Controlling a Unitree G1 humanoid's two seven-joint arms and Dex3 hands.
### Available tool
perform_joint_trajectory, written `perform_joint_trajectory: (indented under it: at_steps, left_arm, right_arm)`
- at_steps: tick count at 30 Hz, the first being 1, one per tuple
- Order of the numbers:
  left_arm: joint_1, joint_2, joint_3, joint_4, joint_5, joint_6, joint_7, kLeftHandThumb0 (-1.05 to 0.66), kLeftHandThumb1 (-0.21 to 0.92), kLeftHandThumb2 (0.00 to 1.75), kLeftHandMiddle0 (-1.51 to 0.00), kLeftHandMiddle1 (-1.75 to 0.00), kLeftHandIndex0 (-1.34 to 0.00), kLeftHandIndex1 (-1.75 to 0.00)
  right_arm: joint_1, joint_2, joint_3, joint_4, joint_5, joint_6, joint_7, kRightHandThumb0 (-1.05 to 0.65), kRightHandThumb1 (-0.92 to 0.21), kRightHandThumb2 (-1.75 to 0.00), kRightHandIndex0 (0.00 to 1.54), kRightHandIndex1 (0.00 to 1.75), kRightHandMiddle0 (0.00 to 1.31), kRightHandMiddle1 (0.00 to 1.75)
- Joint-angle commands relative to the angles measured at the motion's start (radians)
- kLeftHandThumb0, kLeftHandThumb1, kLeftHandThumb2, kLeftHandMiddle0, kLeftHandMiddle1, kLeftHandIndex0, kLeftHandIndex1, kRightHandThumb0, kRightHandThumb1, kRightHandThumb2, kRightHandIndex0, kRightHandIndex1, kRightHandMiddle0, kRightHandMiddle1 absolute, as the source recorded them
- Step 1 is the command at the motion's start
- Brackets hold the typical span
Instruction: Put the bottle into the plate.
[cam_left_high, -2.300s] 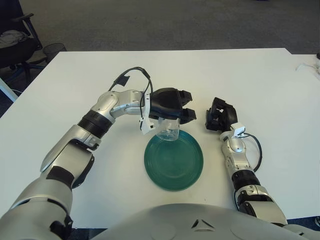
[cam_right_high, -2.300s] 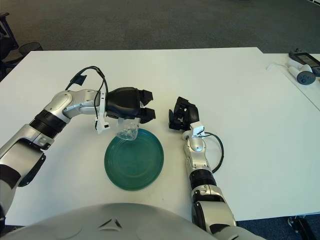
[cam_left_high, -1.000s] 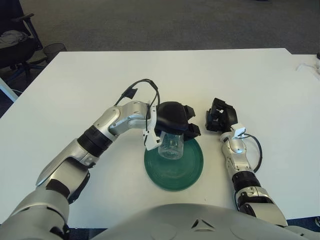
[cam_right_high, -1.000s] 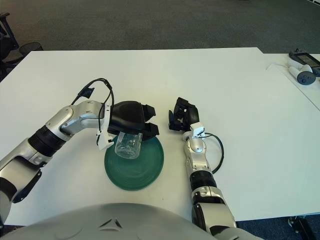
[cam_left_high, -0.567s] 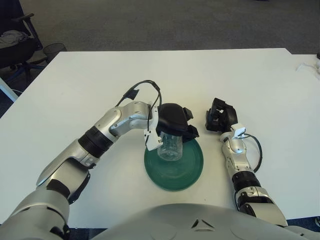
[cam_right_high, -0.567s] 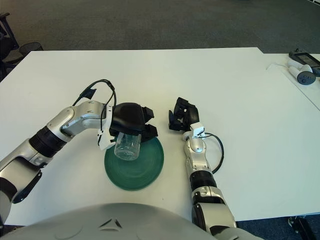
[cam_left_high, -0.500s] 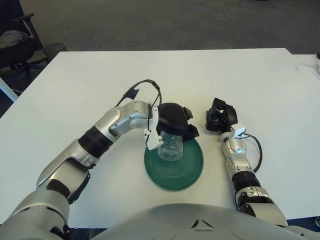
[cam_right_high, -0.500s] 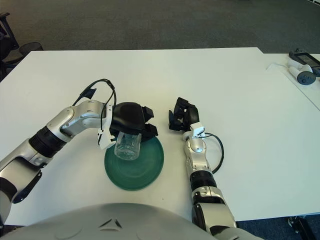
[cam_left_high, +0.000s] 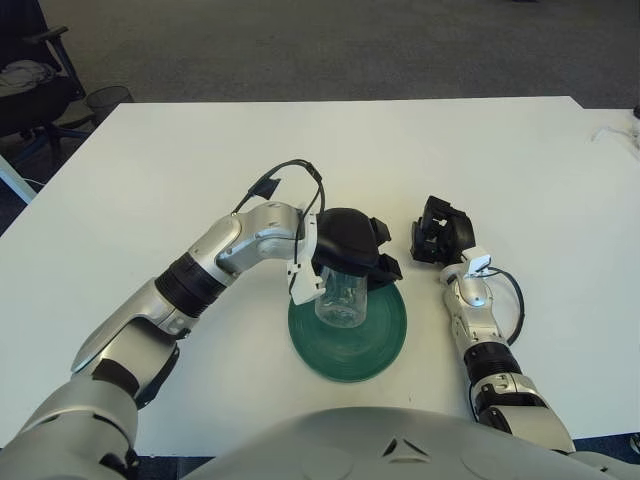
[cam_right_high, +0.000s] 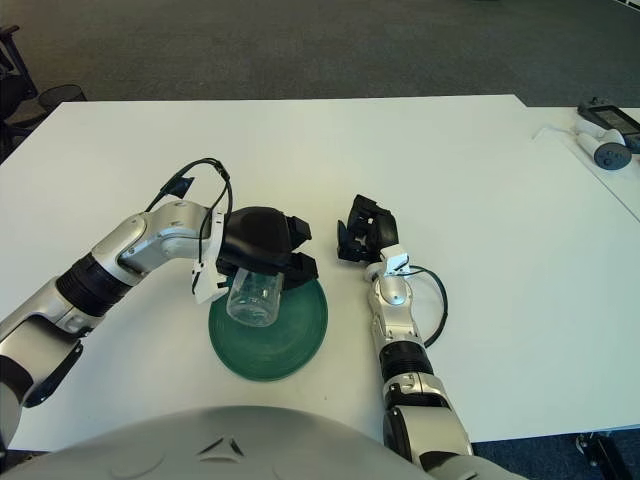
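— The left hand (cam_left_high: 347, 250): what has it got?
— Its fingers are curled over a clear plastic bottle (cam_left_high: 341, 297), which hangs tilted over the green plate (cam_left_high: 378, 335), toward the plate's far-left part. I cannot tell whether bottle and plate touch.
— Anything around it?
— The right hand (cam_left_high: 440, 229) shows just right of the plate on the white table (cam_left_high: 480, 150); a white device (cam_right_high: 607, 150) lies far right.
— Any writing?
— None readable.
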Motion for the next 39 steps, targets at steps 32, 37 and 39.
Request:
perform_joint_trajectory:
  at_steps: [32,37,39]
  left_arm:
    - [-0.131,0.044,-0.115,0.269,0.614,-0.115,0.857,-1.01,0.92,0.76,-0.02,0.00,0.00,0.00]
    - [-0.104,0.054,-0.104,0.253,0.603,-0.075,0.876,-0.98,0.92,0.66,0.00,0.00,0.00,0.00]
    - [-0.103,0.055,-0.108,0.253,0.608,-0.063,0.897,-0.97,0.92,0.62,0.00,0.00,0.00,0.00]
  right_arm:
    - [0.055,0.008,0.002,0.038,-0.002,0.036,0.000,-0.06,-0.24,-1.34,1.20,1.75,1.02,1.75]
    - [0.055,0.008,0.002,0.038,-0.002,0.036,0.000,-0.06,-0.24,-1.34,1.20,1.75,1.02,1.75]
    - [0.055,0.008,0.002,0.038,-0.002,0.036,0.000,-0.06,-0.24,-1.34,1.20,1.75,1.02,1.75]
